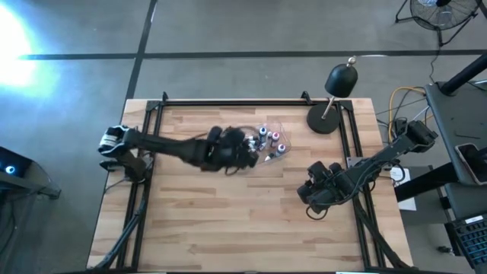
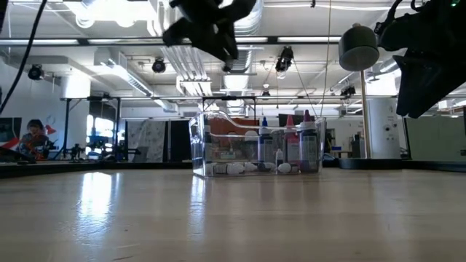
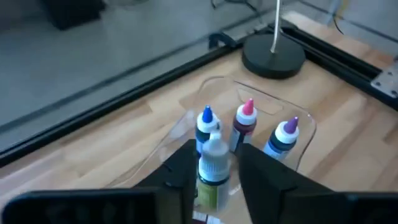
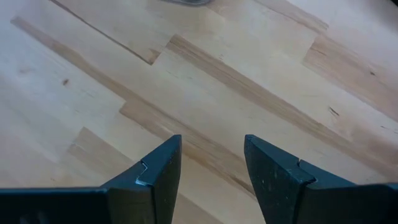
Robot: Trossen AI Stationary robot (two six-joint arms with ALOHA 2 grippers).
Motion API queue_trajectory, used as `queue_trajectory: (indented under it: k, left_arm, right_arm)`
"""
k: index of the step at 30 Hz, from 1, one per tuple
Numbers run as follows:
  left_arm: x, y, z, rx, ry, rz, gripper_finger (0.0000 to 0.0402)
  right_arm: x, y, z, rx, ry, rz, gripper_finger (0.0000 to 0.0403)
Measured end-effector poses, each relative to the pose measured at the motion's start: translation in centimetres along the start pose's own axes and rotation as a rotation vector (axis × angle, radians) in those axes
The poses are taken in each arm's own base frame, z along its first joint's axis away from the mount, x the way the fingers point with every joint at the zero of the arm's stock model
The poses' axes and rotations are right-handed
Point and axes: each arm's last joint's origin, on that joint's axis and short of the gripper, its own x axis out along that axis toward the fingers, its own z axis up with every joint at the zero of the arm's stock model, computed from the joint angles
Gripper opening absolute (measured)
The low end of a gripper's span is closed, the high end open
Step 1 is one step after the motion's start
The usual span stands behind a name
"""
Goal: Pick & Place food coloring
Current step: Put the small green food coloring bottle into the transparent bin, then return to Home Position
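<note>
A clear plastic tub (image 1: 278, 131) sits at the table's far middle. Several small dropper bottles are in it. In the left wrist view three stand upright: blue cap (image 3: 206, 119), pink cap (image 3: 247, 113) and purple-tipped white cap (image 3: 287, 132). More lie on the tub's floor (image 2: 240, 168). My left gripper (image 3: 214, 155) hangs above the tub's left side (image 1: 245, 148), empty and starting to open. My right gripper (image 4: 211, 155) is open over bare wood near the table's right edge (image 1: 310, 194). My left gripper holds nothing; a white-capped bottle is only seen through the gap between its two fingers. The bottle is in the tub. In the low view the gripper (image 2: 211, 29) is well above the tub, with no bottle in it.
A black stand with a round base (image 1: 326, 119) and a dome head (image 1: 342, 78) occupies the far right corner, just right of the tub. Black frame rails (image 1: 228, 103) run along the table's far edge and sides. Bare wood (image 1: 228, 221) fills the near half.
</note>
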Motion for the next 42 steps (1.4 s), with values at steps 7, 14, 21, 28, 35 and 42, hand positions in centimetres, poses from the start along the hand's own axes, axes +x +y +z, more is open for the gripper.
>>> queue_trajectory:
  k: [7,14,21,28,35,42]
  left_arm:
    - [1.3,1.6,1.4,-0.016,0.091,-0.049,0.0142]
    - [-5.2,1.7,3.1,0.043,0.008,-0.205,0.0151]
    - [-11.1,3.1,3.9,0.038,-0.095,-0.278,0.0151]
    - [-13.1,4.5,4.4,-0.083,-0.085,-0.344,0.0151]
    - [-10.8,2.7,2.8,-0.023,-0.078,-0.667,0.0151]
    - [-6.0,3.8,-1.4,-0.152,-0.154,-0.881,0.0152]
  right_arm:
    - [-0.1,0.1,-0.1,0.025,0.003,0.007,0.0169]
    - [-0.1,0.1,-0.1,0.014,-0.017,0.008,0.0169]
    - [-0.3,-0.1,0.2,-0.025,-0.029,0.018,0.0169]
    - [-1.8,0.2,1.0,0.046,-0.038,0.102,0.0169]
    - [-3.7,0.6,3.2,-0.069,-0.107,0.373,0.0169]
    - [-3.2,-2.5,5.4,-0.021,-0.114,0.578,0.0169]
